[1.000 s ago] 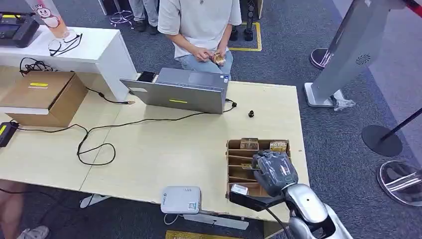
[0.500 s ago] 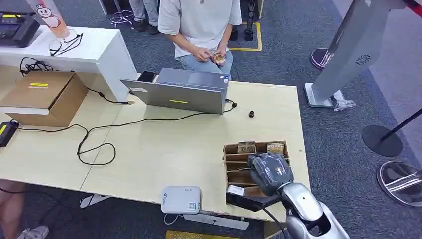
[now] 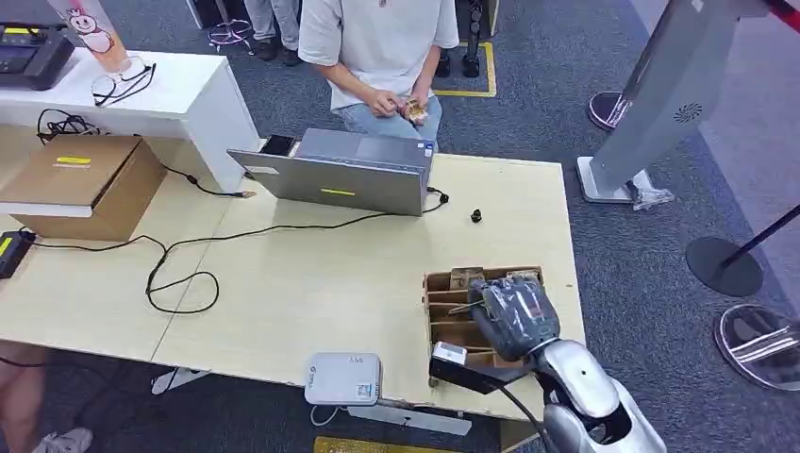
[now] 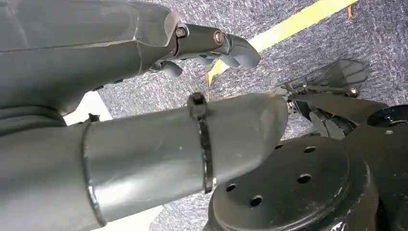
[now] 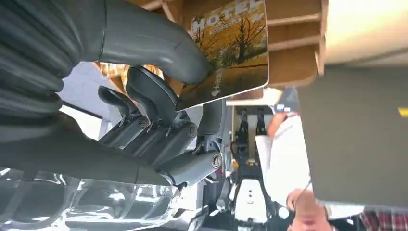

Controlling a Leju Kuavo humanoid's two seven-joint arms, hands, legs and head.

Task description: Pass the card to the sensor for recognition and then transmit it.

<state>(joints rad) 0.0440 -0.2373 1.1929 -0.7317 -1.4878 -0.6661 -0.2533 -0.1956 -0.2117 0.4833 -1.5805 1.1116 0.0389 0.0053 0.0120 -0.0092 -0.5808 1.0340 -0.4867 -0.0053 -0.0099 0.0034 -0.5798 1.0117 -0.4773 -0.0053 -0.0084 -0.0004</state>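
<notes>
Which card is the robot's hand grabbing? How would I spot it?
Find the long pale wooden table, then the brown slotted cardboard box near its right edge, on the robot's side. Over it, the robot's dark grey right hand pinches a glossy card with an autumn tree picture. Unlike the cards standing in the box's far slots, it is held between thumb and fingers.

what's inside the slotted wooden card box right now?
Slotted wooden card box: printed cards stand in the far slots, and thin dividers show. The right hand covers the middle slots, pinching a brown hotel card; anything beneath it is hidden.
</notes>
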